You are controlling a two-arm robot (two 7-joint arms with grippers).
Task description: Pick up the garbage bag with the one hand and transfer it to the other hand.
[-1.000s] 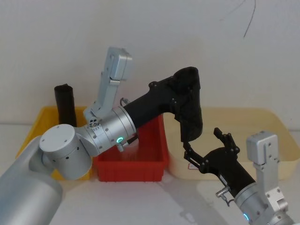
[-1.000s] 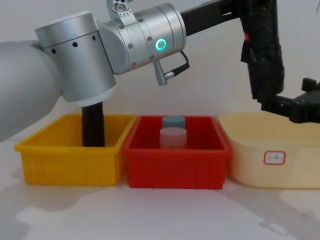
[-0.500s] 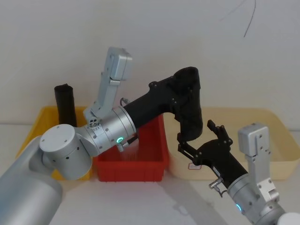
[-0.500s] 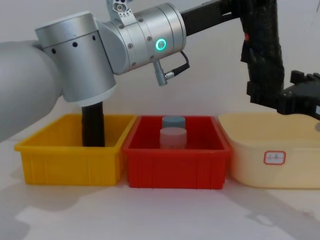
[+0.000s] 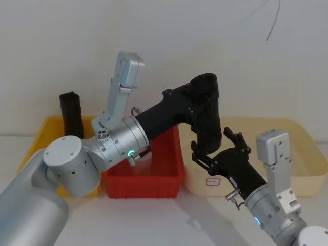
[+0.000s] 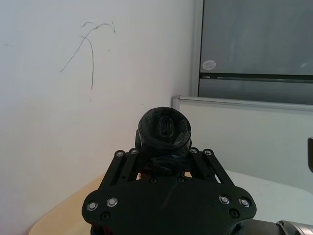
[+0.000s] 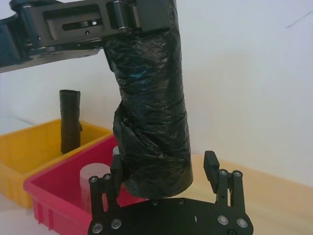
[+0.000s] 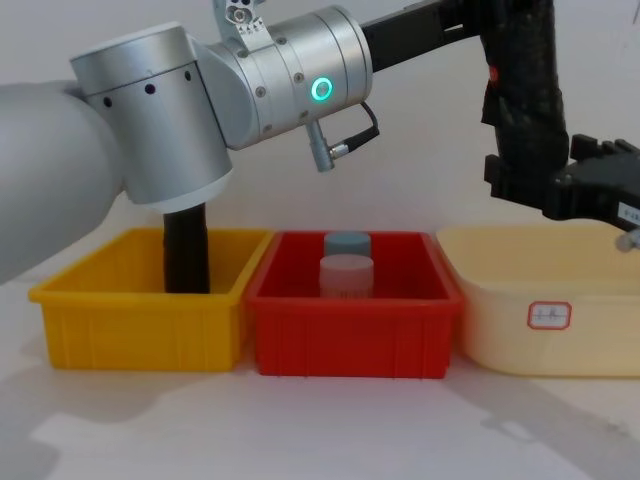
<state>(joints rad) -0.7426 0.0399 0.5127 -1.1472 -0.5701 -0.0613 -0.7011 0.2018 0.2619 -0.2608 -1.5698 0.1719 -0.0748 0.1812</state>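
Right gripper [image 5: 215,147] has shifted left and up since a second ago. Left gripper [image 5: 201,97] pinches the bag [image 5: 209,128] near its top, holding it upright in the air over where the red bin [image 8: 350,330] meets the cream tub [image 8: 545,345]. Right jaws are spread, flanking the bag's lower end.

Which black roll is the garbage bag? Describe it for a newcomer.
Above the gap between the red bin and cream tub, the left gripper holds the garbage bag upright in the air, by its top. It is crinkly; the other black roll is slimmer and stands in the yellow bin.
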